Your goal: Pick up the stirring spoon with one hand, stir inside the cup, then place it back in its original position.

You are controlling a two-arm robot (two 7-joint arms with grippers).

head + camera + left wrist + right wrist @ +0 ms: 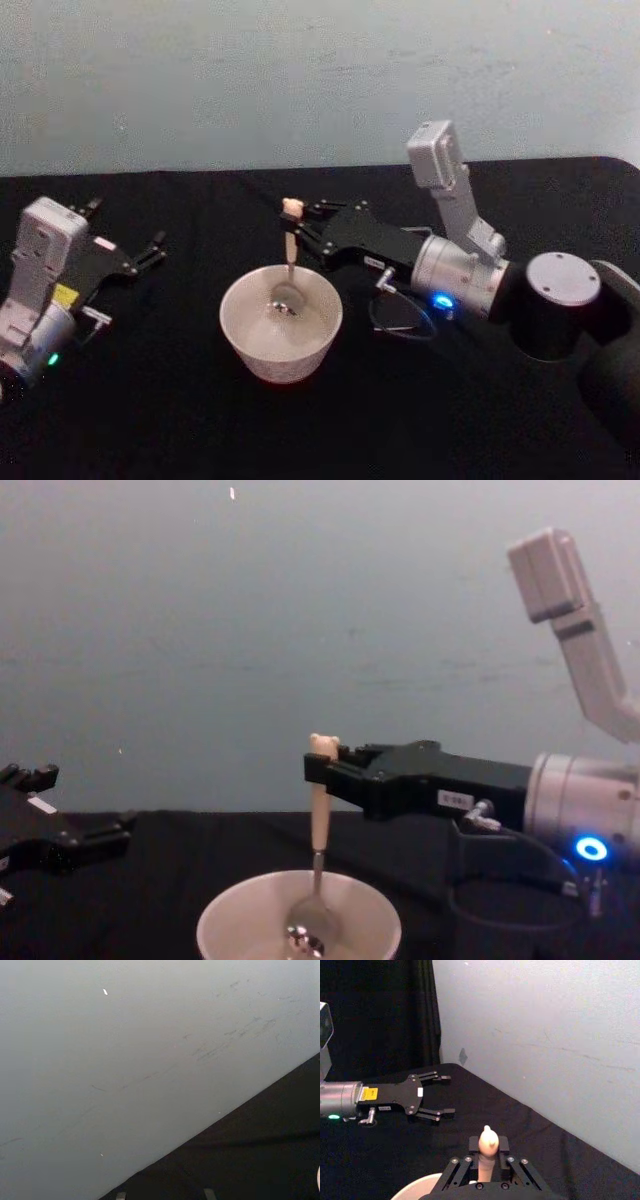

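The stirring spoon (289, 245) stands upright, its cream handle topped by a small bear head (488, 1142). Its metal bowl (306, 925) rests inside the cream cup (281, 357) at the table's middle. My right gripper (300, 232) reaches in from the right and is shut on the spoon's handle just below the bear head, above the cup's far rim (230, 908). My left gripper (158, 250) is parked at the left with its fingers (440, 1111) spread open and nothing between them. The original position is out of view.
A black cloth covers the table (170, 400). A pale wall (300, 80) runs along its back edge. The right arm's forearm (460, 270) lies across the table to the right of the cup.
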